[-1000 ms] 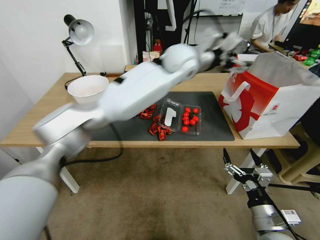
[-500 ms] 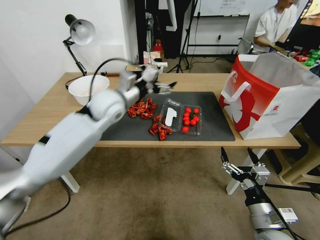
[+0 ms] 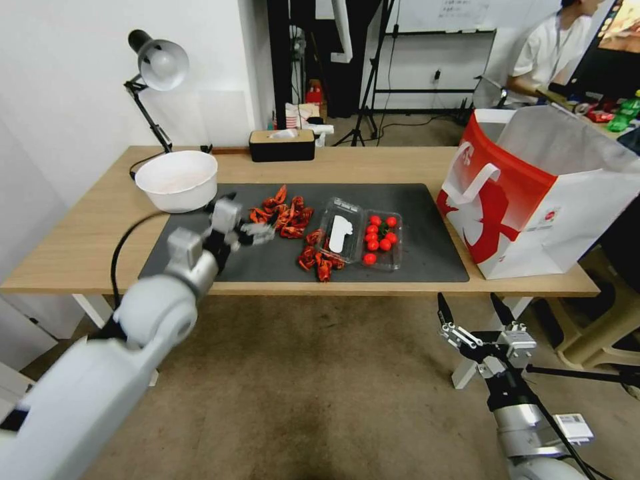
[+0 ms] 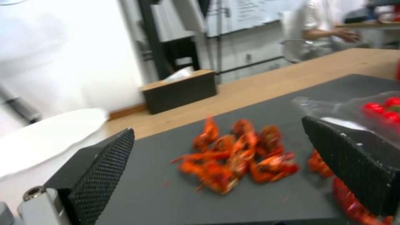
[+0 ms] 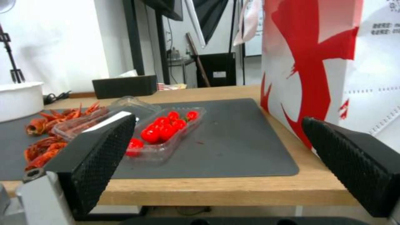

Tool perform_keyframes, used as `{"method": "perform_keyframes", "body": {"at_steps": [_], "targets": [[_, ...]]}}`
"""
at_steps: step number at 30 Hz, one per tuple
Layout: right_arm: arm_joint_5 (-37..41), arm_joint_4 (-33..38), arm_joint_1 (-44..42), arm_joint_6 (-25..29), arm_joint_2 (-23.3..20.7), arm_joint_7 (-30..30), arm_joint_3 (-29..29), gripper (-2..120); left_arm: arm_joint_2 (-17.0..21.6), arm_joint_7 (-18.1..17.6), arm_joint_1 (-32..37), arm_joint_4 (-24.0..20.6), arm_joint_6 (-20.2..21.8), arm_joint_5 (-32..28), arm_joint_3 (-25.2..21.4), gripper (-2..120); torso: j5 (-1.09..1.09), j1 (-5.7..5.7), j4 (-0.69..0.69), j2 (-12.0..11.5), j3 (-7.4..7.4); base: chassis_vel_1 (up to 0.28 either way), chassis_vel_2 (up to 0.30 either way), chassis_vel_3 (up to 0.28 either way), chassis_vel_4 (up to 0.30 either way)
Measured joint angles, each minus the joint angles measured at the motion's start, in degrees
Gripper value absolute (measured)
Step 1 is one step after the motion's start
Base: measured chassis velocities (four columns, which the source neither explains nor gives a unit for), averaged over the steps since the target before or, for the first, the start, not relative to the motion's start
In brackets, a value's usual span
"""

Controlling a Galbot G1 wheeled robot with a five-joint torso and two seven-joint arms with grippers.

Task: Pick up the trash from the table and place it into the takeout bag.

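Trash lies on the table's point(image 3: 80, 240) dark mat point(image 3: 427, 220): a heap of red crayfish shells point(image 3: 283, 217), a smaller heap point(image 3: 319, 261), and a clear clamshell box with cherry tomatoes point(image 3: 363, 235). A white bowl point(image 3: 177, 179) stands at the mat's back left corner. My left gripper point(image 3: 250, 230) hovers low over the mat, open and empty, facing the shells point(image 4: 237, 156). The red-and-white takeout bag point(image 3: 533, 193) stands open at the table's right end. My right gripper point(image 3: 468, 303) is held open in front of the front edge, facing the box point(image 5: 167, 131) and bag point(image 5: 329, 62).
A desk lamp point(image 3: 157, 67) rises at the back left corner. A dark tissue box point(image 3: 281, 145) sits at the back edge. Tripods and stands fill the room behind. Carpet floor lies in front of the table.
My left arm swung back from the bag's mouth across the table and came down over the mat's left part beside the crayfish shells. The right arm barely moved.
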Motion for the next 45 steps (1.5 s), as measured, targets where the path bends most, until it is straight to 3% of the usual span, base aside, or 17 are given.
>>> {"method": "perform_keyframes", "body": {"at_steps": [2,5,9,17,25,45], "targets": [[-0.06,0.17,-0.01,0.00,-0.09,-0.02,-0.10,100,-0.98,-1.00,3.19,-0.76,-1.70,1.61,-1.74,100,-0.02,0.00,0.00,0.00,0.00,0.000,0.000,0.000,0.000],[-0.40,0.42,0.13,-0.03,0.02,0.06,-0.23,100,-4.91,-2.50,13.45,-2.96,-7.49,8.09,-7.71,100,-0.01,0.01,-0.02,0.00,0.00,0.000,0.000,0.000,0.000],[-1.25,0.57,0.12,-0.98,0.14,0.42,-0.68,100,-8.00,-3.37,20.95,-3.69,-10.80,9.97,-11.52,100,0.00,0.01,0.00,0.00,0.00,0.000,0.000,0.000,0.000],[-2.02,0.97,0.42,-3.19,0.05,1.06,-1.23,100,-12.31,-2.33,29.11,-2.25,-17.08,10.86,-13.48,100,0.00,0.00,-0.01,0.00,0.00,0.000,0.000,0.000,0.000],[-2.21,-0.29,1.36,-4.67,-0.74,-0.49,-1.25,100,-13.28,-0.05,29.49,1.38,-21.56,10.64,-13.54,100,-0.01,0.01,-0.02,-0.01,0.01,0.000,0.000,0.000,0.000],[-3.91,-8.28,3.63,-4.68,-1.24,-3.07,-2.82,100,-13.07,1.39,29.40,4.04,-23.52,9.69,-14.61,100,-0.01,0.01,-0.02,-0.01,0.01,0.000,0.000,0.000,0.000]]}}
